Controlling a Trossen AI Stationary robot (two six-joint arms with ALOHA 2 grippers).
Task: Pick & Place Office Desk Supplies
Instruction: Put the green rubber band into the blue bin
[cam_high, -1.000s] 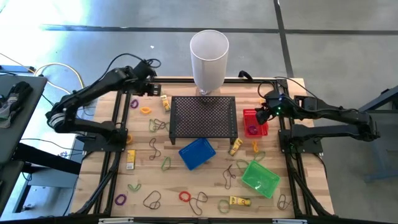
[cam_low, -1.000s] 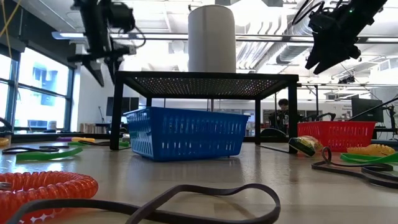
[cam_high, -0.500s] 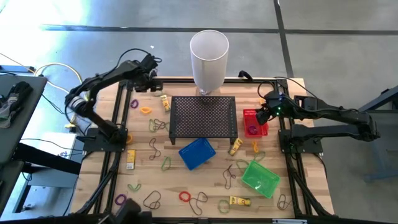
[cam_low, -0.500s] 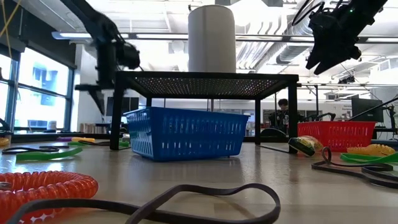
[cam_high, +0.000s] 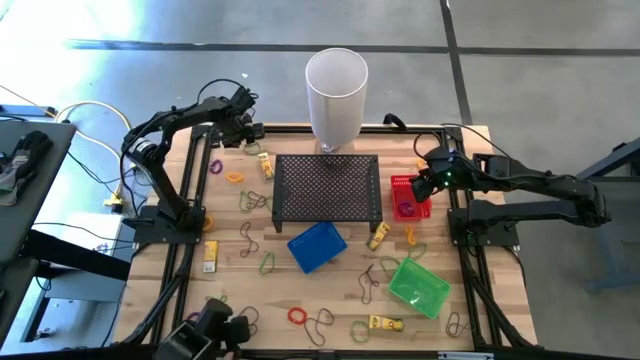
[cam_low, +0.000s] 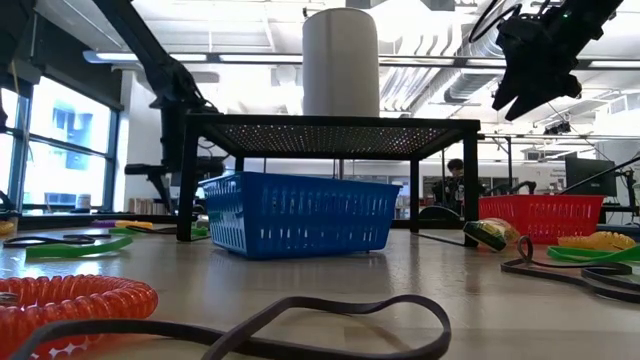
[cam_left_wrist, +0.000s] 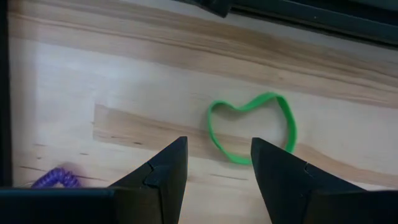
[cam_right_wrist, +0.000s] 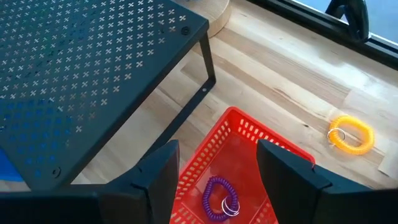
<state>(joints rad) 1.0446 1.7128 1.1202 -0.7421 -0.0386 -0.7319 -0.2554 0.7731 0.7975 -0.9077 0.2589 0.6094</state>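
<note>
My left gripper (cam_left_wrist: 219, 143) hangs open, pointing down, over the table's far left part (cam_high: 247, 138). A green band loop (cam_left_wrist: 272, 96) lies flat on the wood just beyond its fingertips, untouched. A purple coil (cam_left_wrist: 55, 178) lies to one side of it. My right gripper (cam_right_wrist: 217, 149) waits open above the red basket (cam_right_wrist: 233, 113), which holds a purple coil (cam_right_wrist: 219, 198). More bands, coils and small yellow pieces (cam_high: 385, 323) lie scattered over the table.
The black mesh stand (cam_high: 328, 187) sits mid-table with the white cylinder (cam_high: 336, 95) behind it. A blue basket (cam_high: 317, 246) and a green basket (cam_high: 418, 284) stand nearer. An orange coil (cam_right_wrist: 351, 135) lies beside the red basket. A dark object (cam_high: 210, 330) shows at the near left edge.
My left gripper has come down toward the table at its far left, its fingers still open, and now hangs low beside the mesh stand's left leg. My right gripper has kept still.
</note>
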